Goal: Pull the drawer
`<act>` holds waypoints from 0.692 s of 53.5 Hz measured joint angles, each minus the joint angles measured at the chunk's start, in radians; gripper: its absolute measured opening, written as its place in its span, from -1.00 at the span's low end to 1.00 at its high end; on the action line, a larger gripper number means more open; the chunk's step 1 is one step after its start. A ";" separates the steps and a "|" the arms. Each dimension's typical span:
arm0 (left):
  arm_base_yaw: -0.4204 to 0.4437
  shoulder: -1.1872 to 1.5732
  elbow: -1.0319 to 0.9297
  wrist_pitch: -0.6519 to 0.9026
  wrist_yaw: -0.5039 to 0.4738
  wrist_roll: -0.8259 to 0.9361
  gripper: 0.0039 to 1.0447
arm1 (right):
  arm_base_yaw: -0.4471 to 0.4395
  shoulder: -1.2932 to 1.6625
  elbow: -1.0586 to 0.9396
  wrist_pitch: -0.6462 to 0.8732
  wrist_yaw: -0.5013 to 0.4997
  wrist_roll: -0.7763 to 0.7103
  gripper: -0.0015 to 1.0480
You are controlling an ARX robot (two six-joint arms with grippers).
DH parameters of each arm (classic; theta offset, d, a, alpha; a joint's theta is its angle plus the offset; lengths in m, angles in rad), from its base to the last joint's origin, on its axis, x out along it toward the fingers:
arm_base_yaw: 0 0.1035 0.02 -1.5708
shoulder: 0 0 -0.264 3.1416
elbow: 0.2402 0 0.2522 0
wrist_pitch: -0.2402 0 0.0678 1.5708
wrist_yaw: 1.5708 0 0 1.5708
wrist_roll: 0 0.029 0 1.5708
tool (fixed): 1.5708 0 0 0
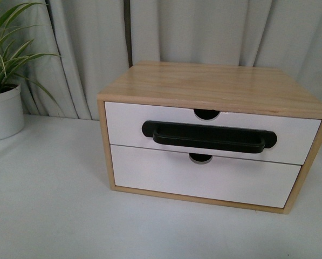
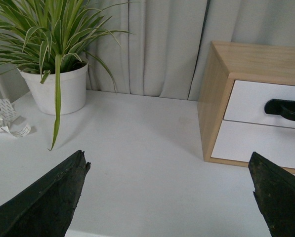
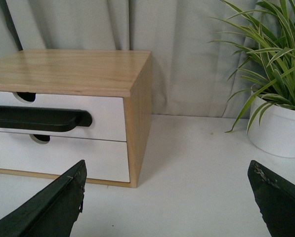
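A small wooden cabinet (image 1: 214, 81) stands on the white table. Its upper drawer (image 1: 128, 123) has a white front, a long black bar handle (image 1: 208, 136) and a half-round notch (image 1: 206, 114) in its top edge; it sits flush and closed. Below it is a plain white drawer front (image 1: 204, 181) without a handle. Neither arm shows in the front view. My left gripper (image 2: 169, 160) is open over bare table, left of the cabinet (image 2: 214, 98). My right gripper (image 3: 167, 168) is open, low and to the right of the cabinet (image 3: 137, 118); the handle (image 3: 38, 119) is apart from it.
A potted spider plant (image 1: 3, 108) stands at the table's left, seen also as plant (image 2: 56, 84). A second potted plant (image 3: 278, 128) stands right of the cabinet. A roll of white tape (image 2: 9, 123) lies beside the left pot. Grey curtains (image 1: 177, 32) hang behind.
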 joint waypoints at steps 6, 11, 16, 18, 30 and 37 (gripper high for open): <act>0.000 0.000 0.000 0.000 0.000 0.000 0.89 | 0.000 0.000 0.000 0.000 0.000 0.000 0.83; 0.000 0.000 0.000 0.000 0.000 0.000 0.89 | 0.000 0.000 0.000 0.000 0.000 0.000 0.83; 0.000 0.000 0.000 0.000 0.000 0.000 0.89 | 0.000 0.000 0.000 0.000 0.000 0.000 0.83; 0.000 0.000 0.000 0.000 0.000 0.000 0.89 | 0.000 0.000 0.000 0.000 0.000 0.000 0.83; 0.000 0.000 0.000 0.000 0.000 0.000 0.89 | 0.000 0.000 0.000 0.000 0.000 0.000 0.83; 0.000 0.000 0.000 0.000 0.000 0.000 0.89 | 0.000 0.000 0.000 0.000 0.000 0.000 0.83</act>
